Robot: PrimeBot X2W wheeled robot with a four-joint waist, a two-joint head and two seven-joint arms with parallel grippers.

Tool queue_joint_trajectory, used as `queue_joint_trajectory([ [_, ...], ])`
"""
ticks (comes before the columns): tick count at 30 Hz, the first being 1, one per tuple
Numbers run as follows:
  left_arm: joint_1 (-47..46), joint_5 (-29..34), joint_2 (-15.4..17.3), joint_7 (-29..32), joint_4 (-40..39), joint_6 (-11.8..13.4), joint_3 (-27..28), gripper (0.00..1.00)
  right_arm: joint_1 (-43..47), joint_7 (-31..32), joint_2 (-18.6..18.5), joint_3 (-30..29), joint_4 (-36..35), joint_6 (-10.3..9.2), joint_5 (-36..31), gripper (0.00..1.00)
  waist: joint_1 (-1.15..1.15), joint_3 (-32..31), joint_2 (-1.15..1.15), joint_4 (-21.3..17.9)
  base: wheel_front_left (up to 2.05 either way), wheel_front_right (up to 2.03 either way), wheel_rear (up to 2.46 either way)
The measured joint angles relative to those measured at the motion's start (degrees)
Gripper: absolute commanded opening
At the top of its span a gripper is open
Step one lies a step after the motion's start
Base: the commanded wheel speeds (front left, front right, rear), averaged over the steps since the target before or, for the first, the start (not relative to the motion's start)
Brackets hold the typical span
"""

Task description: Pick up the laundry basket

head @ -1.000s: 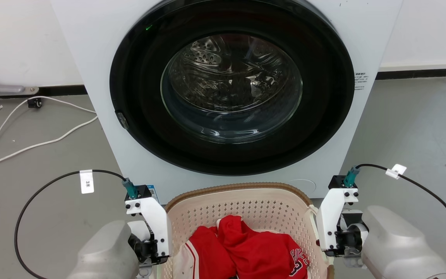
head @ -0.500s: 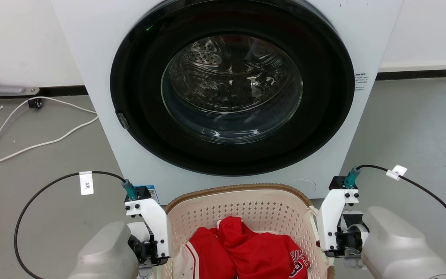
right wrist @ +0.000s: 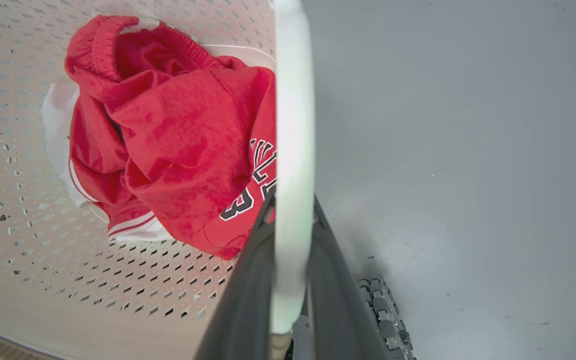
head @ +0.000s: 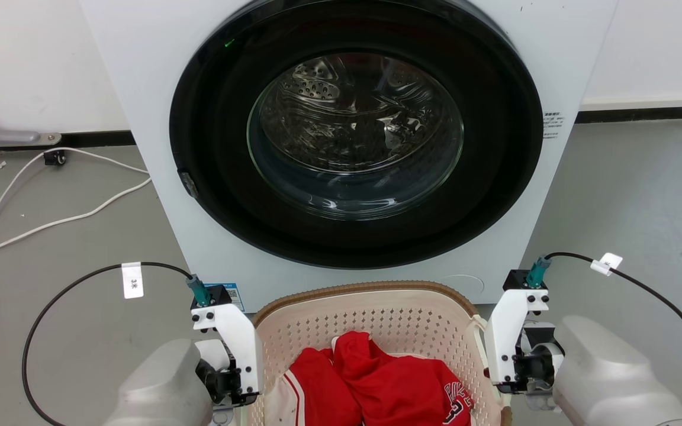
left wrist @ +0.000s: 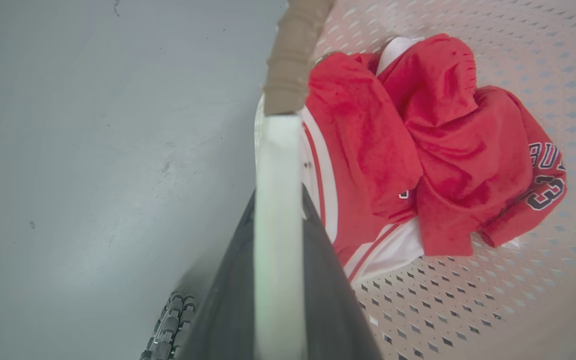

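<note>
We have the laundry basket (head: pixel 376 322) low in front of the washer (head: pixel 140 118), with red clothes (head: pixel 400 384) in it and our arms on either side. Our left hand (left wrist: pixel 278 200) pinches one white handle (left wrist: pixel 277 150) and our right hand (right wrist: pixel 293 200) pinches the opposite handle (right wrist: pixel 293 100). We judge the grasp made and the lift in hand; next we need both arms to rise evenly, so the basket is level and neither handle slips.
</note>
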Motion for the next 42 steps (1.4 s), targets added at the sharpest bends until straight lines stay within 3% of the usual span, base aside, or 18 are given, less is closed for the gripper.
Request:
queue_joint_trajectory([
  [42, 0.43, -1.63, 0.15, 0.25, 0.04, 0.00, -1.40, 0.00, 0.51, 0.43, 0.16, -1.62, 0.02, 0.00, -1.22, 0.00, 0.00, -0.10, 0.00, 0.18, 0.00, 0.00, 0.00],
])
